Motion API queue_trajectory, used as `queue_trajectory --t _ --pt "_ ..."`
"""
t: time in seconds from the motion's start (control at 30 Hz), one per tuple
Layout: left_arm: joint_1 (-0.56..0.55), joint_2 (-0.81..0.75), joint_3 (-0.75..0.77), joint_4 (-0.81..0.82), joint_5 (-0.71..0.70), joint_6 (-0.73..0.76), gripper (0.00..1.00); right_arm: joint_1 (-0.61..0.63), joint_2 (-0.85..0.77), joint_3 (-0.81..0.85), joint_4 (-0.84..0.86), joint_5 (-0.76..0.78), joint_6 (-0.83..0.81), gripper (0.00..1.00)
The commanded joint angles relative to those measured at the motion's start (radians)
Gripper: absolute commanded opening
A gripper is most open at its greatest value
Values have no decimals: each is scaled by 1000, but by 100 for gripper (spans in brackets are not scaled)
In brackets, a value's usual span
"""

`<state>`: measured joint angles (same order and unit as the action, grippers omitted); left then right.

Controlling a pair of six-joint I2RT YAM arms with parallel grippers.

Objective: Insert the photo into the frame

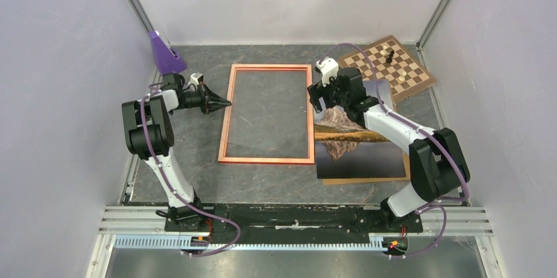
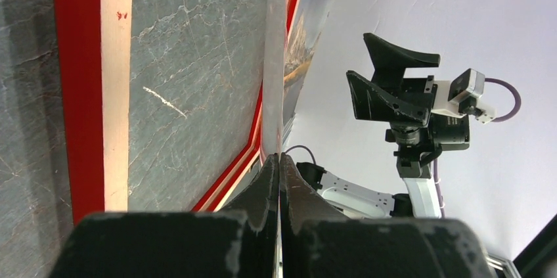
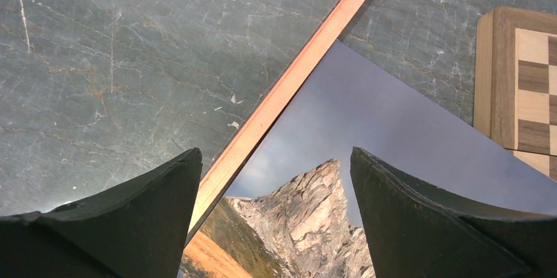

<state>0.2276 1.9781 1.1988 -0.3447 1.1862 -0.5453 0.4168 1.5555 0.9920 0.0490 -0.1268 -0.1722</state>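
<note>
1. Nearest the bases, right side: the photo (image 1: 358, 156) lay picture-up on a brown backing board (image 1: 364, 180), fully outside the frame (image 1: 263, 160).
2. The photo's left edge ran along the frame's right rail, touching or slightly over it; couldn't tell which.
3. The frame lay flat mid-table, and its opening showed only bare table (image 1: 276, 186). By my read, 0 of the insertion was done.
4. The right gripper (image 1: 320, 104) hung over the photo's far-left part, fingers (image 3: 131, 225) spread wide and holding nothing. In the wrist view they straddled the right rail and the photo's edge. Contact with the print: couldn't tell.
5. The left gripper (image 1: 220, 103) sat just beside the frame's left rail, fingers (image 2: 263, 186) pressed together on the edge of a thin clear sheet.
6. Farther back: chessboard (image 1: 407, 74) with pieces at far right, purple object (image 1: 164, 53) at far left.
7. Left to do, as I judged it: grab the photo by an edge, move it left, seat it square in the opening. With a thin flat print, getting under the edge looked like the hard bit.
</note>
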Motion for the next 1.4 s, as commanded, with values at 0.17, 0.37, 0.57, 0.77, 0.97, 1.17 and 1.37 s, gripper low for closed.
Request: queue_trajectory --t 0.17,0.37,0.57,0.77,0.97,1.17,1.37 --pt "1 -25 -9 106 84 -105 2 -3 -24 -19 48 -17 11 86" --pt "1 -17 -11 140 109 -139 2 -3 -27 -27 52 -18 10 86" --pt "1 -21 -36 215 130 -203 2 -3 -28 -32 55 -17 8 86" --pt "1 -23 -81 334 141 -304 2 -3 -26 -35 58 -16 7 86" --pt "-5 -18 -108 421 149 -369 2 -3 -26 -41 62 -6 3 86" --pt "-10 -22 -140 576 166 -476 2 -3 -24 -47 67 -6 3 86" --pt "-11 6 -225 1060 180 -852 2 -4 -22 -49 69 -9 7 85"
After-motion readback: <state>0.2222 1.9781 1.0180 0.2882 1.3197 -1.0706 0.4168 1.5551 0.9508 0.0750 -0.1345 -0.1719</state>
